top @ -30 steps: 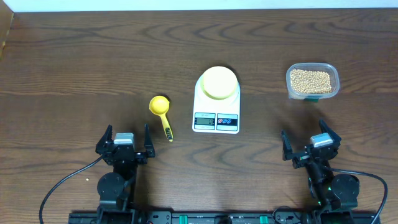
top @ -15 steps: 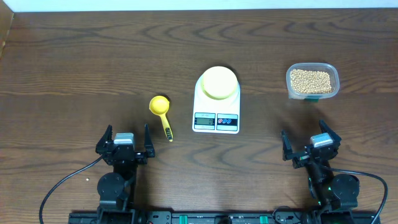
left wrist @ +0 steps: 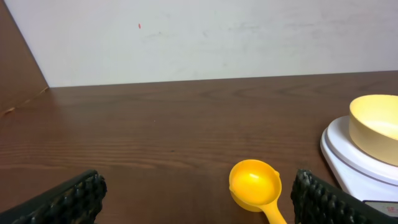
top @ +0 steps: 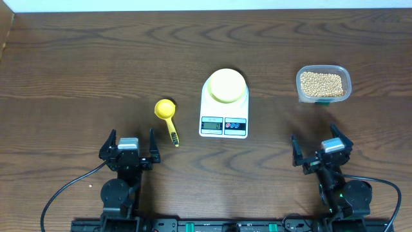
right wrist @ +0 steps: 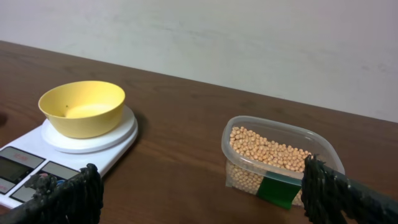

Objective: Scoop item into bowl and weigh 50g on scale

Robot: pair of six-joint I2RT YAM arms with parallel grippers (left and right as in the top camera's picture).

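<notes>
The pale yellow bowl (top: 226, 85) (right wrist: 81, 107) (left wrist: 375, 127) sits on the white scale (top: 224, 120) (right wrist: 25, 165) at mid-table. Tan beans (top: 320, 83) (right wrist: 267, 152), the item, fill a clear plastic tub (top: 324, 96) (right wrist: 281, 163) at the right. A bright yellow scoop (top: 167, 115) (left wrist: 256, 186) lies left of the scale, handle toward me. My left gripper (top: 129, 145) (left wrist: 199, 202) hovers open near the front edge, just behind the scoop. My right gripper (top: 320, 150) (right wrist: 205, 199) also stands open, short of the tub, nothing between its fingers.
The dark wooden table (top: 90, 58) ends at a pale wall behind. Both arm bases and their cables sit along the front edge. A small speck lies near the left cable (top: 91, 187).
</notes>
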